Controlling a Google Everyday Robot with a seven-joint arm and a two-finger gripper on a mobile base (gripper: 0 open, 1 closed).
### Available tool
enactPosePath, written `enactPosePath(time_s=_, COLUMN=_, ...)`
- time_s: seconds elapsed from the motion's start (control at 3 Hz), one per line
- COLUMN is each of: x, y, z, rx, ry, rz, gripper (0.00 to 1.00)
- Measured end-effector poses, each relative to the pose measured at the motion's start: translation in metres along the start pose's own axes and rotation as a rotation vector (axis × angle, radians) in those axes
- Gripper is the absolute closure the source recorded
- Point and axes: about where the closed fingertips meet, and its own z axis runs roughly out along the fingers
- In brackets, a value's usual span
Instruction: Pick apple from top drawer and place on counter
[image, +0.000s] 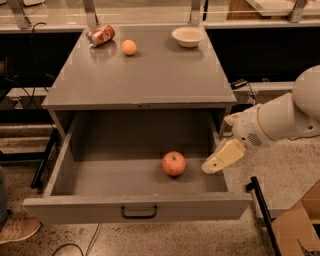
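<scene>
The red apple (173, 163) lies on the floor of the pulled-out top drawer (95, 211), right of centre near the front. The drawer's front panel carries a small black handle (139, 213). The grey counter (145, 70) is the cabinet's top, above the drawer. My gripper (221, 157) hangs over the drawer's right wall, to the right of the apple and apart from it, on the end of the white arm (280, 120) that comes in from the right.
On the counter's far edge lie a tipped red can (100, 35), a small orange fruit (129, 47) and a white bowl (187, 36). A black post (260, 205) and a cardboard box (300, 225) stand at the right of the drawer. A shoe (17, 230) is at the lower left.
</scene>
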Motion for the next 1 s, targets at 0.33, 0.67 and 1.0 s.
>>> enactPosePath(time_s=0.33, x=0.006, y=-0.016, z=0.038, rx=0.034, ry=-0.027, rz=-0.012, gripper=0.00)
enactPosePath(time_s=0.67, x=0.014, y=-0.029, z=0.084, rx=0.041, ry=-0.049, rz=-0.013, gripper=0.00)
enactPosePath(time_s=1.0, x=0.015, y=-0.028, z=0.115, rx=0.024, ry=-0.045, rz=-0.027, gripper=0.00)
